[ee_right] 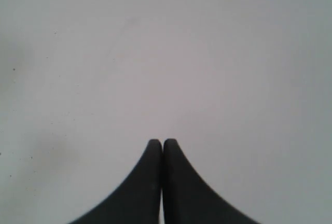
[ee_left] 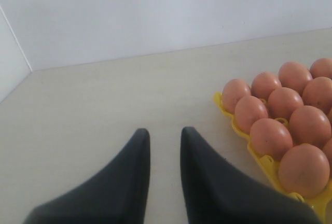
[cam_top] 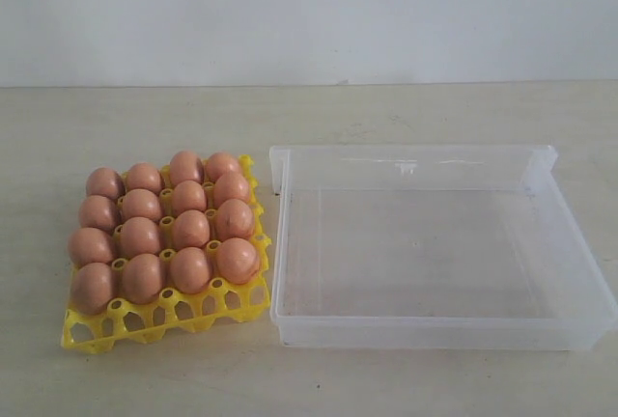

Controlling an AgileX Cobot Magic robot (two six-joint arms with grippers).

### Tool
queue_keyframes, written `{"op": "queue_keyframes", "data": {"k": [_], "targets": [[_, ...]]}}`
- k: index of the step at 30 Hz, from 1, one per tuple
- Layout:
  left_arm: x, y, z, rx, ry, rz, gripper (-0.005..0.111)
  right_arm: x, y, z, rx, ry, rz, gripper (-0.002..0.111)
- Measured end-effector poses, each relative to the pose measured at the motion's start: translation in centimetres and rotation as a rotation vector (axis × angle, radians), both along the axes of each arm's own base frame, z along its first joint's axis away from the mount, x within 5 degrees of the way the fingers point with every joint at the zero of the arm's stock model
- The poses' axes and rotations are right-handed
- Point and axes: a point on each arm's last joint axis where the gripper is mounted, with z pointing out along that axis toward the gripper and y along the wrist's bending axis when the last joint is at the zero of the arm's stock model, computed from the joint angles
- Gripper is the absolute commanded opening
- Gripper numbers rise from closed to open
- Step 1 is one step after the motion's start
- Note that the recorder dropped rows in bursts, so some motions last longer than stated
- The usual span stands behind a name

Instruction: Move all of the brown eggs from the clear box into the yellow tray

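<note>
We find the clear box (cam_top: 435,330) empty, the brown eggs (cam_top: 191,229) all in the yellow tray (cam_top: 145,325) to its left; left gripper (ee_left: 165,133) apart, right gripper (ee_right: 162,143) together, both empty; we judge no move remains

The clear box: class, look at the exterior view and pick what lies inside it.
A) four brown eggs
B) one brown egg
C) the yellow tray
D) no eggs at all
D: the clear box shows only its bare see-through floor, while the brown eggs all sit in the cups of the yellow tray beside it.
</note>
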Motion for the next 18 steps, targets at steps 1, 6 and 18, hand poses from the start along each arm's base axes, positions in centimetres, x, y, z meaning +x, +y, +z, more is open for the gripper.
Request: {"op": "queue_keyframes", "data": {"k": [1, 6, 18], "targets": [[0.0, 0.0, 0.0, 0.000, 0.000, 0.000, 0.022, -0.2, -0.1, -0.4, 0.006, -0.002, -0.005, 0.000], [0.0, 0.0, 0.0, 0.000, 0.000, 0.000, 0.022, 0.9, -0.3, -3.0, 0.029, 0.069, -0.020, 0.000], [0.0, 0.0, 0.0, 0.000, 0.000, 0.000, 0.022, 6.0, -1.6, -14.9, 0.210, 0.486, -0.111, 0.000]]}}
